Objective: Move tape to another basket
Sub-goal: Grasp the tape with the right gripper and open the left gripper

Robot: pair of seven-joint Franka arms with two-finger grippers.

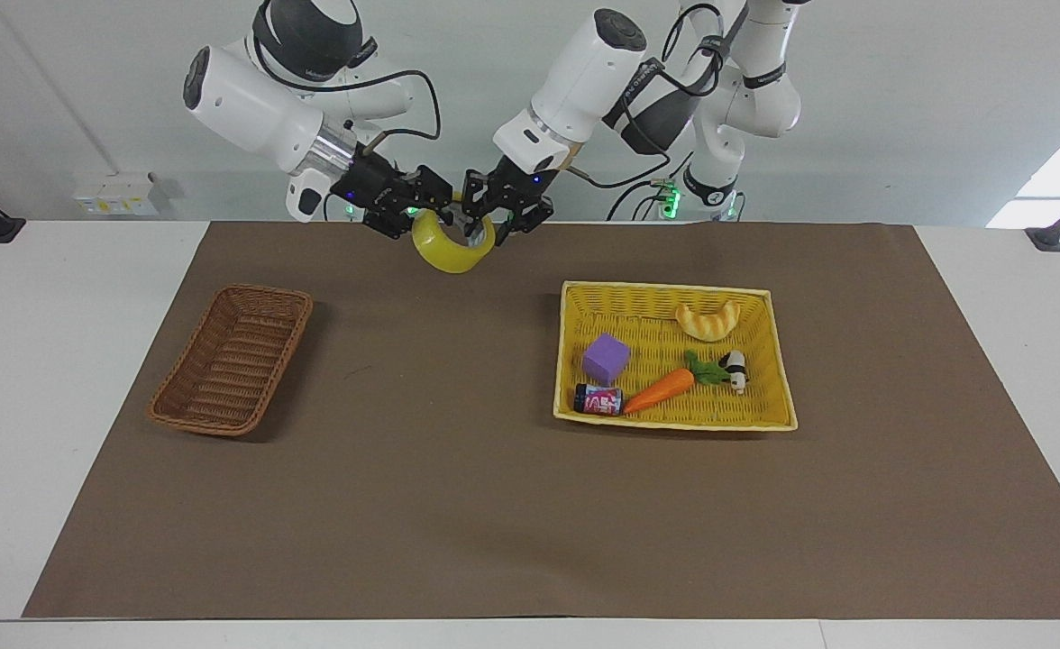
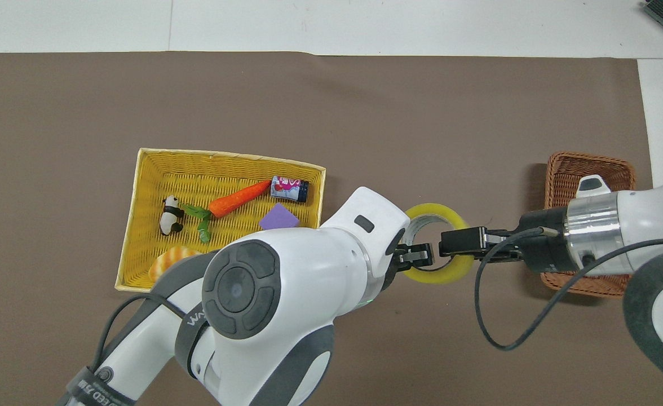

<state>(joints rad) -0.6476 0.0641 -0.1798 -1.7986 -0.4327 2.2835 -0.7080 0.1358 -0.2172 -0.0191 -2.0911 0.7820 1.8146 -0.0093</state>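
While both pincers meet at the tape (image 1: 452, 250) — no label legible.

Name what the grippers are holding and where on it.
The tape hangs in the air; the right gripper is closing on its rim nearest the brown basket. The left gripper is at its other rim, hold unclear.
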